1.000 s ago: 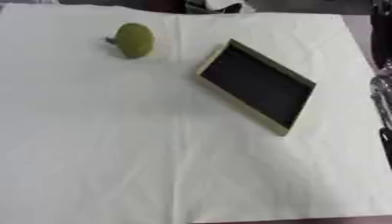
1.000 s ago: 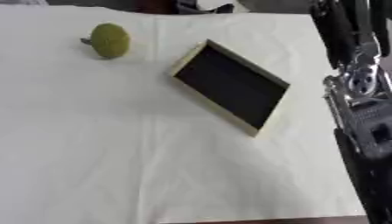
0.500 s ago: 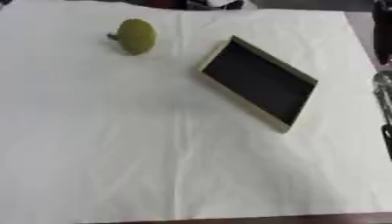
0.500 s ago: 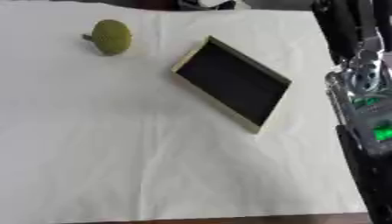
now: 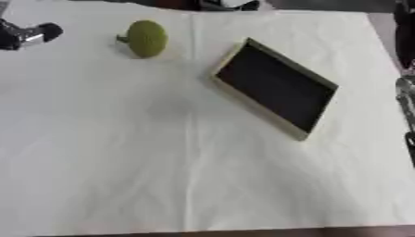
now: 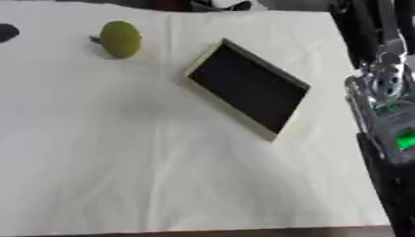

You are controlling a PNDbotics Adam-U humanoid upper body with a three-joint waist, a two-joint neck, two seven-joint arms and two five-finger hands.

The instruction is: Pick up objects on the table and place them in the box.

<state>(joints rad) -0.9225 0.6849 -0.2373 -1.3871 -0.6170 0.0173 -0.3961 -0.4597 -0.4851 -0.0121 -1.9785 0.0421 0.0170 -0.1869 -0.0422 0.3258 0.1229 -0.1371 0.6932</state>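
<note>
Left hand has entered at far left, fingers indiscernible. Round green fruit unmoved, apart from shallow dark-lined box. Approach fruit from the left, avoiding rolling.

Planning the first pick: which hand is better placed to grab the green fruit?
Left, probably. The left hand shows at the far-left edge, near the green fruit. The right arm is along the right edge, beyond the box.
</note>
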